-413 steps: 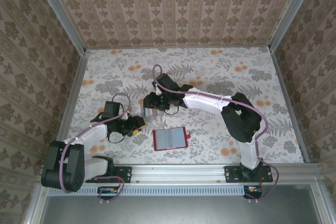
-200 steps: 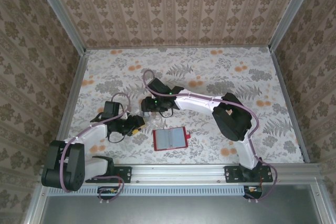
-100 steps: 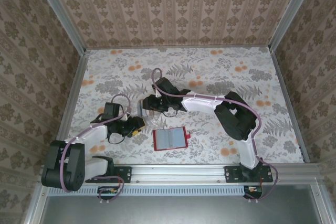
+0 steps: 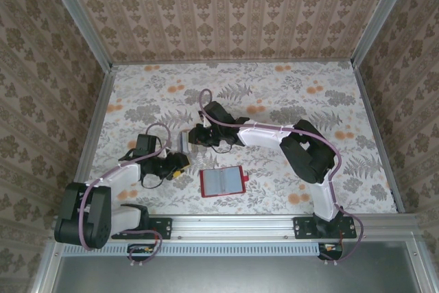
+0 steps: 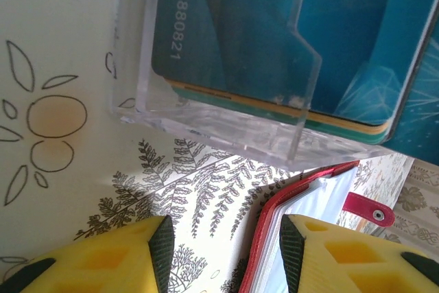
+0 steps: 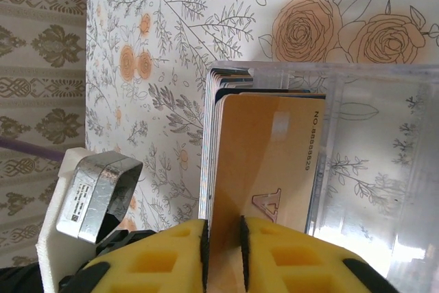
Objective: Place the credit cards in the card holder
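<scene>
Several credit cards [image 6: 214,135] stand on edge in a clear box [image 6: 370,169] left of the table's centre. My right gripper [image 6: 223,252] reaches down into that box [image 4: 184,142], its yellow jaws still closing on the top edge of the front tan card [image 6: 271,156]. A teal card [image 5: 274,32] shows through the box wall [image 5: 219,125]. The card holder [image 4: 223,182], a red wallet, lies open near the front edge, its clear pockets facing up. My left gripper [image 5: 226,252] hovers low and open between box and wallet [image 5: 312,231], nothing between its pads.
Patterned walls and metal rails enclose the flowered table [image 4: 288,101]. The right arm [image 4: 274,135] stretches across the middle toward the box. The left arm [image 4: 123,176] lies low along the front left. The wallet's clasp tab [image 5: 367,211] sticks out to the right.
The right gripper has shifted slightly over the card box and settled there. The left arm and the wallet have stayed put.
</scene>
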